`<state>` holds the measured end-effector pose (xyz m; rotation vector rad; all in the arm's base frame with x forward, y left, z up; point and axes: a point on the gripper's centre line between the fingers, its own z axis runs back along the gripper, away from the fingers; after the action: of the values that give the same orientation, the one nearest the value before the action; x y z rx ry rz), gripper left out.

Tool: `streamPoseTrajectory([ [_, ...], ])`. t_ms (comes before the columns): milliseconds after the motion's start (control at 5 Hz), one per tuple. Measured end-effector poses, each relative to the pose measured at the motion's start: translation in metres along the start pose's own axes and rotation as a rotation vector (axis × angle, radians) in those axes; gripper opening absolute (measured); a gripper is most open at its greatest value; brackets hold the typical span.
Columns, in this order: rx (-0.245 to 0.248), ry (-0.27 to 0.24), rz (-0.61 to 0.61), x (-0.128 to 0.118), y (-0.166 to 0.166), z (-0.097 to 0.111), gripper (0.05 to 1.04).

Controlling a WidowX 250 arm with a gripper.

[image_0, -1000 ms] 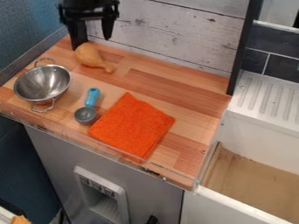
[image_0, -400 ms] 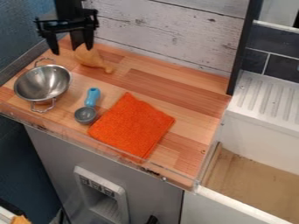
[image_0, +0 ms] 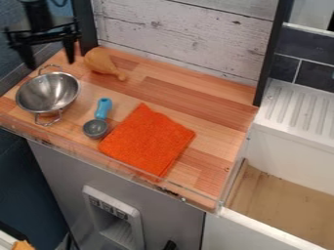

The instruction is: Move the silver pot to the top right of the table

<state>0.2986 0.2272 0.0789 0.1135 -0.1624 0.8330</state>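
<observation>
We see the silver pot (image_0: 49,93) standing at the left end of the worktop (image_0: 189,90), our gripper (image_0: 51,63) empty above its far side with fingers apart, so we judge that gripping, carrying and setting down at the top right corner all remain.

The silver pot (image_0: 47,93) sits upright, two-handled, at the wooden counter's (image_0: 189,110) left.
</observation>
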Motion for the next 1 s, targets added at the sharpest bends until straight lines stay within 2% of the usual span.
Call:
streamPoseTrajectory([
  [400,0.014,0.028,0.01,-0.002,0.035,-0.01,1.001],
  [600,0.032,0.078,0.018,-0.006,0.043,-0.028,1.001],
  [800,0.059,0.074,0.016,-0.005,0.047,-0.036,1.001],
  [1000,0.085,0.096,0.008,-0.009,0.05,-0.047,1.001],
])
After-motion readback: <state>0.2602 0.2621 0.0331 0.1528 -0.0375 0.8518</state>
